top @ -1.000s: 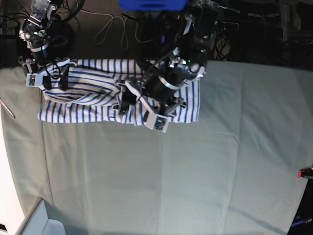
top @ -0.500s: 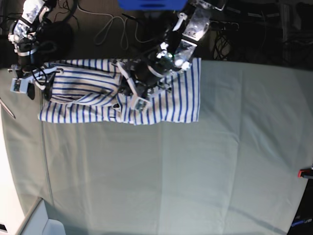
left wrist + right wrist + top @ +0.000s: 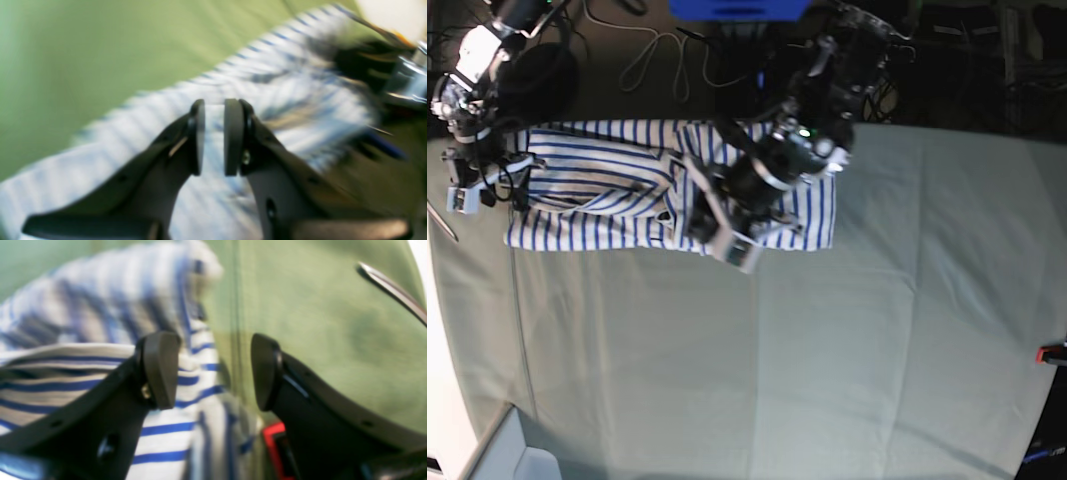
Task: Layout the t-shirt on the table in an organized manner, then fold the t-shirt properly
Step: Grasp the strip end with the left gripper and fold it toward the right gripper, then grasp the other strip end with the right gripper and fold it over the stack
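The t-shirt (image 3: 597,190), white with thin blue stripes, lies as a long band along the far edge of the table (image 3: 827,350). My left gripper (image 3: 699,222) is well above the band's middle. In the left wrist view, this gripper (image 3: 213,136) shows only a narrow gap between its pads, and the blurred t-shirt (image 3: 233,73) lies behind it. Whether cloth is pinched is unclear. My right gripper (image 3: 502,195) is at the shirt's left end. In the right wrist view it (image 3: 213,370) is wide open, one finger over the t-shirt (image 3: 100,350), the other over bare table (image 3: 317,323).
A red clamp (image 3: 1052,352) sits at the table's right edge, another (image 3: 273,436) just below my right gripper. A thin metal rod (image 3: 442,220) crosses the left edge. Cables (image 3: 657,60) lie beyond the far edge. A pale bin (image 3: 517,455) is at the near left corner.
My left gripper's jaws went from wide apart to nearly together while the arm swung up-left, then back toward the shirt's near edge. My right gripper drifted left to the shirt's end, staying open.
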{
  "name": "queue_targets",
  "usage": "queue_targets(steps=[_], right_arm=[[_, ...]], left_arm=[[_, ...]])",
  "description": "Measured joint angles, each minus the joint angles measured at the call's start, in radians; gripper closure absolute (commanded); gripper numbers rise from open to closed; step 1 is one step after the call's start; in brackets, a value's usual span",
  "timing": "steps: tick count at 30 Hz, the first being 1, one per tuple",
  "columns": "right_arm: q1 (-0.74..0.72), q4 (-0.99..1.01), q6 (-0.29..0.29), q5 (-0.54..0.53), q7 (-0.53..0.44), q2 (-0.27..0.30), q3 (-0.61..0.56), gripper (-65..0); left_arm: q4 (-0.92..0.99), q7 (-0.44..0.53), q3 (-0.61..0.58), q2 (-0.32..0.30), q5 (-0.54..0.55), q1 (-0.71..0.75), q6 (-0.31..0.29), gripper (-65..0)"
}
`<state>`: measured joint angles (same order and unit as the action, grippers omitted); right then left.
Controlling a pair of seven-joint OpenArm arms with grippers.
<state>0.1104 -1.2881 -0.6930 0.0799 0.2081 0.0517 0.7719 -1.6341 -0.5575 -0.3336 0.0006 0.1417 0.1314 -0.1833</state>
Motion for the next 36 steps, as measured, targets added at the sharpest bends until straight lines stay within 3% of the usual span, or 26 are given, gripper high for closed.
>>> queue_targets(steps=[3, 8, 16, 20, 29, 31, 34, 36], right_arm=[[-0.006, 0.038, 0.0, 0.005, 0.042, 0.017, -0.005, -35.5], [-0.01, 0.103, 0.001, -0.006, 0.008, 0.018, -0.009, -35.5], [-0.018, 0.193, 0.005, -0.052, -0.068, 0.033, -0.099, -34.9], [0.005, 0.188, 0.008, -0.059, -0.083, 0.031, -0.138, -31.7], [0.024, 0.186, 0.009, -0.071, -0.105, 0.02, -0.16, -29.1], [0.026, 0.186, 0.009, -0.074, -0.105, 0.02, -0.16, -21.3], [0.029, 0.186, 0.009, -0.084, -0.097, 0.019, -0.163, 0.0], [0.029, 0.185, 0.009, -0.089, -0.098, 0.018, -0.164, -0.2]], left_arm=[[-0.087, -0.008, 0.108, -0.035, 0.001, 0.048, -0.007, -10.0], [-0.148, -0.003, 0.33, -0.043, 0.005, 0.083, -0.013, -10.0], [-0.153, -0.008, 0.673, -0.053, 0.288, 0.097, -0.005, -10.0], [-0.137, -0.008, 0.732, -0.087, 0.347, 0.101, -0.005, -10.0], [-0.081, -0.006, 0.785, -0.097, 0.35, 0.103, -0.005, -10.0], [-0.08, -0.008, 0.785, -0.097, 0.35, 0.103, -0.005, -10.0], [-0.08, -0.007, 0.784, -0.097, 0.35, 0.103, -0.005, -10.0], [-0.08, -0.008, 0.784, -0.097, 0.35, 0.103, -0.005, -10.0]])
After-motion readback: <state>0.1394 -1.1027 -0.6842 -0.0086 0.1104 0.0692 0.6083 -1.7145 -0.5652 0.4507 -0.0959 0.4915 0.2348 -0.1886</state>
